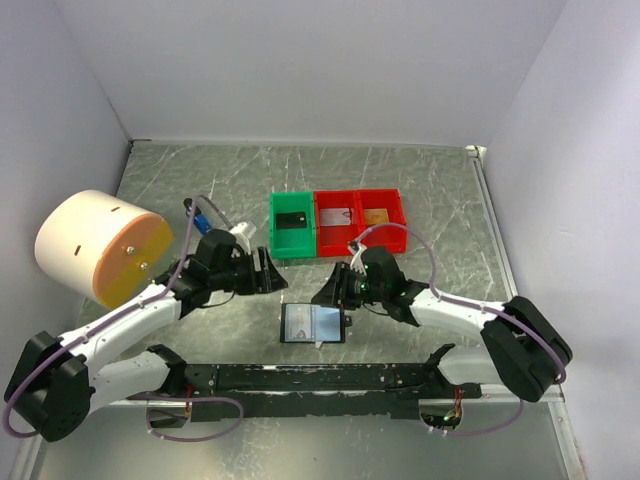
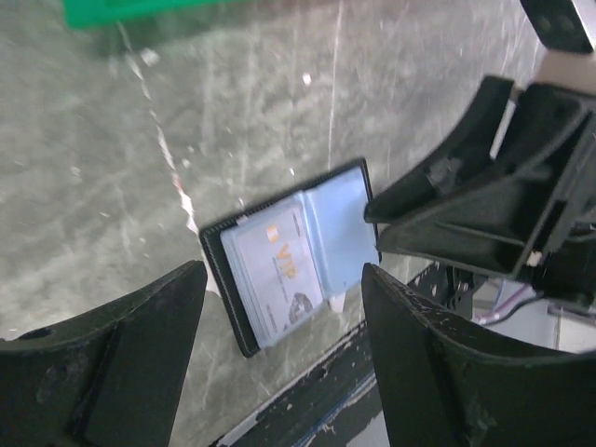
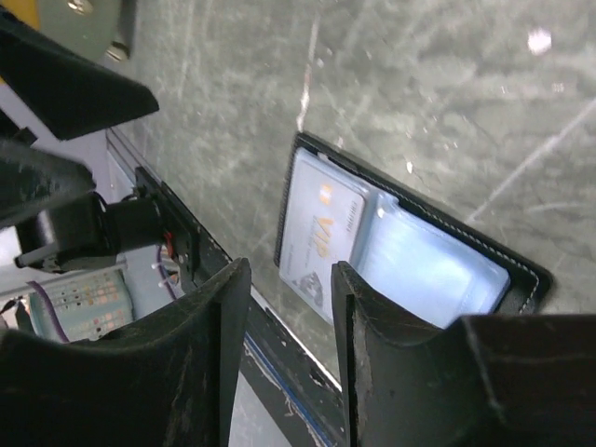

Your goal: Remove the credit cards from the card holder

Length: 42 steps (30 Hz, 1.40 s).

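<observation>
Card holder (image 1: 314, 323) open, grey card (image 2: 277, 275) sleeved | green bin (image 1: 274, 230): black card (image 1: 292, 221) | left gripper (image 2: 279, 289), right gripper (image 3: 291, 275): parted, empty

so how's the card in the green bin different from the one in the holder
Colour: the black card is dark, the VIP card pale silvery grey. Place: the black card lies loose in the green bin; the VIP card sits in a clear sleeve of the open card holder. Both are thin rectangles lying flat.
</observation>
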Each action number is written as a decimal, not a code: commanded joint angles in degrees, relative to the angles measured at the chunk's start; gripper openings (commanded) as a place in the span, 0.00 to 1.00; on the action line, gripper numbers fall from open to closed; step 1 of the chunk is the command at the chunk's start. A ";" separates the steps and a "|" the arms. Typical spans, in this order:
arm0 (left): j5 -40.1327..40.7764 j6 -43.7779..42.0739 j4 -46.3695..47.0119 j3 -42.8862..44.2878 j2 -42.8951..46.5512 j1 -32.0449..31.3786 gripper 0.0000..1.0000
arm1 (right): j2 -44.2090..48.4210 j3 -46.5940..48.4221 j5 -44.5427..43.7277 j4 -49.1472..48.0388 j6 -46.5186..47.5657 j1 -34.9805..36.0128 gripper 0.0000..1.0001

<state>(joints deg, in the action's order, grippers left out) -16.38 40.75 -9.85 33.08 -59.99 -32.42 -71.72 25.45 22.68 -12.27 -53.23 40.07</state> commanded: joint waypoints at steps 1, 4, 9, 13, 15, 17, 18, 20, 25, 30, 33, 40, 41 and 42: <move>1.10 1.33 2.49 -0.54 -2.73 -4.59 0.77 | -2.70 -2.38 2.23 -4.01 -3.86 1.17 0.38; 4.96 2.43 1.16 0.52 -4.04 -7.16 0.75 | -2.53 -3.92 1.68 -6.74 -5.94 2.03 0.36; 5.39 3.43 2.56 -1.15 -3.97 -8.82 0.74 | -3.71 -4.01 2.35 -8.76 -6.18 2.86 0.35; 4.17 3.99 4.30 -2.68 -4.64 -9.18 0.71 | -7.56 -3.74 3.06 -10.83 -5.93 3.63 0.34; 3.33 4.23 5.03 -3.45 -4.93 -9.48 0.71 | -9.60 -3.78 3.30 -12.72 -6.52 4.05 0.31; 2.88 4.12 5.27 -3.83 -5.39 -9.75 0.70 | -11.09 -3.54 3.65 -14.09 -6.79 4.47 0.30; 2.72 3.91 5.15 -3.74 -5.57 -9.78 0.70 | -11.72 -3.42 3.49 -14.31 -6.77 4.61 0.29; 2.46 3.52 5.10 -3.61 -6.02 -10.05 0.69 | -13.05 -3.18 3.29 -14.51 -6.75 4.75 0.28; 2.15 3.50 6.12 -3.98 -7.15 -11.21 0.63 | -15.51 -2.91 3.02 -15.24 -6.79 4.75 0.24; 2.21 3.86 7.59 -5.24 -7.60 -12.17 0.57 | -16.43 -1.97 1.94 -13.09 -5.52 4.76 0.23; 2.10 3.32 7.73 -5.23 -8.79 -12.67 0.54 | -17.11 -1.82 1.87 -13.28 -5.39 4.75 0.23; 4.35 2.44 6.75 -4.68 -12.57 -14.32 0.46 | -17.69 -2.01 2.11 -14.46 -5.69 4.68 0.20; 4.97 2.18 6.18 -4.14 -13.13 -14.47 0.44 | -17.80 -1.99 2.11 -14.40 -5.69 4.71 0.19; 5.40 1.88 5.69 -3.59 -13.64 -14.54 0.42 | -17.79 -2.06 2.06 -14.44 -5.78 4.67 0.19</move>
<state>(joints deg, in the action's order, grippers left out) -13.10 44.21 -3.97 28.16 -71.77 -46.13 -88.77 22.83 25.50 -25.93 -59.37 44.49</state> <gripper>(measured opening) 0.455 0.198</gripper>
